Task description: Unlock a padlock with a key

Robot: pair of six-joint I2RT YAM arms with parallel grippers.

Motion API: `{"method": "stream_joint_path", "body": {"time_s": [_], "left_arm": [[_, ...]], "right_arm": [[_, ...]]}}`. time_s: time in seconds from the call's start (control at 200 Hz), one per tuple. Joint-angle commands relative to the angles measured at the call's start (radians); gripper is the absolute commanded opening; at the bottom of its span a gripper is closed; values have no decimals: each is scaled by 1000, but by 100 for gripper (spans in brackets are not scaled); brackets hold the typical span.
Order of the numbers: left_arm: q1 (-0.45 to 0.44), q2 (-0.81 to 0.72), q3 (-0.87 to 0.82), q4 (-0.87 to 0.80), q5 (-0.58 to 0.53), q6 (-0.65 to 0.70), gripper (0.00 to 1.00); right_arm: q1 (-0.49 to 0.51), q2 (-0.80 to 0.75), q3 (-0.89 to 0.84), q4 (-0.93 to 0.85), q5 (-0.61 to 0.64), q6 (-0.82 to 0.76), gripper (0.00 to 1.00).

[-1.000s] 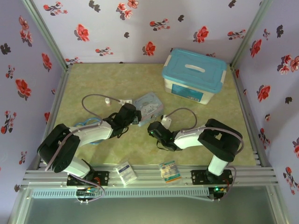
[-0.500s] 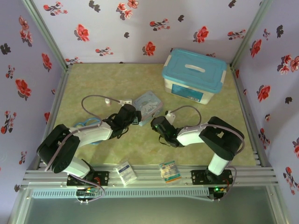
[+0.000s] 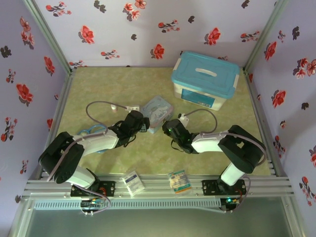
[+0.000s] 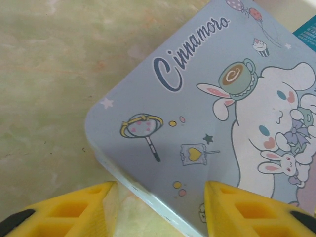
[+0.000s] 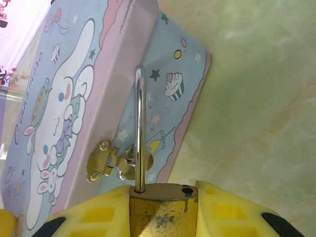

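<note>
Looks close to done from here: R jaws are clenched on the brass body of the padlock [image 5: 160, 217], just beside the cartoon tin [image 4: 197, 123] at mid surface [image 4: 49, 74]. Its shackle [image 5: 139, 128] sits in one hole only w/ the other hole bare, so I judge it's popped open, tho it may just be swung round. L jaws are released w/ nothing held, straddling the tin's corner; I can't tell where the key is, the lock's underside is cut off at the frame edge, and whether the shackle goes thru the tin's latch [image 5: 101, 165] or just in front is unclear.
</note>
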Motion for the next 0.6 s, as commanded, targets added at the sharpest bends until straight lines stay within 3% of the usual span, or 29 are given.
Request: {"method": "stream_joint_path", "body": {"time_s": [0.0, 0.395, 0.48, 0.595], "left_arm": [[8, 10, -37, -110, -30, -6, 48], [48, -4, -13, -56, -10, -26, 53], [47, -19, -9, -17, 8, -50, 60], [46, -18, 21, -17, 5, -58, 68]], "right_arm": [[-40, -57, -30, -1, 45, -30, 19], [-136, -37, -104, 136, -235, 7, 21], [-154, -59, -134, 125, -250, 24, 21], [-175, -35, -195, 279, -261, 94, 21]]}}
